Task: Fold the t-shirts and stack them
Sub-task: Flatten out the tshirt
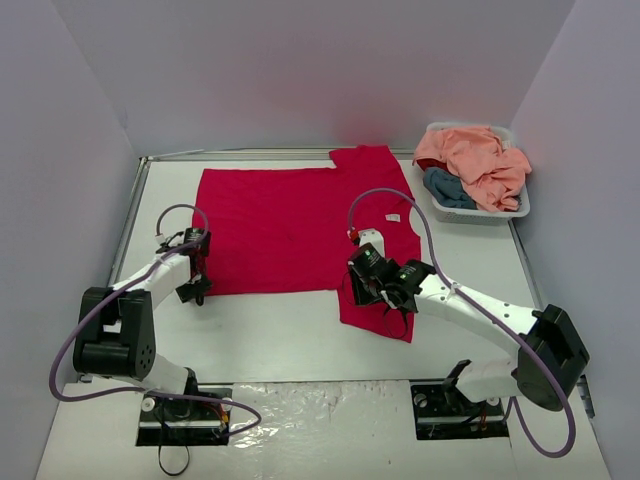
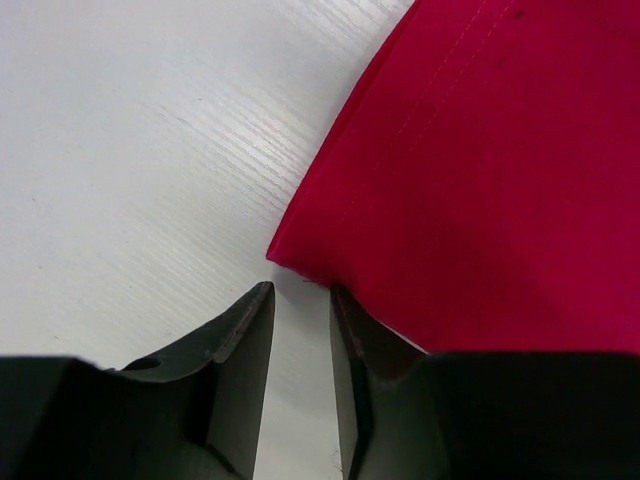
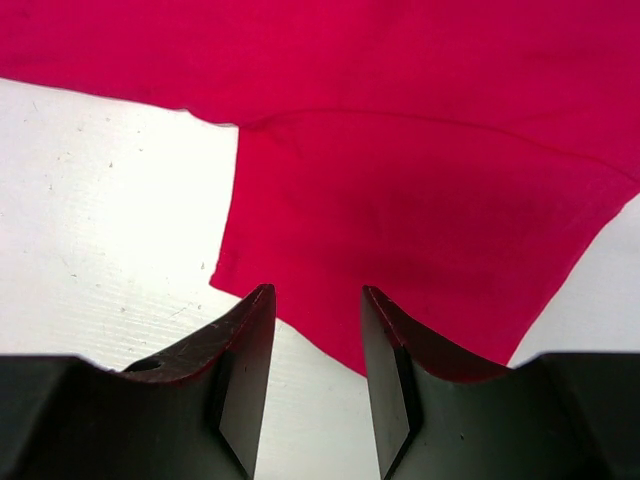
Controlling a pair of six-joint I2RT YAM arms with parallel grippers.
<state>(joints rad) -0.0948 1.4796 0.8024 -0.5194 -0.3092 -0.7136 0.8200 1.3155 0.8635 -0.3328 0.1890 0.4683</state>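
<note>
A crimson-red t-shirt (image 1: 290,225) lies spread flat in the middle of the table, its small white neck label (image 1: 393,217) on the right side. My left gripper (image 1: 196,292) stands low at the shirt's near left corner. In the left wrist view that gripper (image 2: 301,290) is open by a narrow gap with bare table between the jaws, and the red corner (image 2: 480,180) lies just ahead. My right gripper (image 1: 358,290) hovers at the near sleeve. In the right wrist view it (image 3: 318,290) is open, and the sleeve hem (image 3: 400,200) lies just past its tips.
A white basket (image 1: 470,215) sits at the back right, holding a peach-pink t-shirt (image 1: 480,155) and a teal-blue one (image 1: 447,188). Grey walls close in the table on three sides. Both arm bases are at the near edge.
</note>
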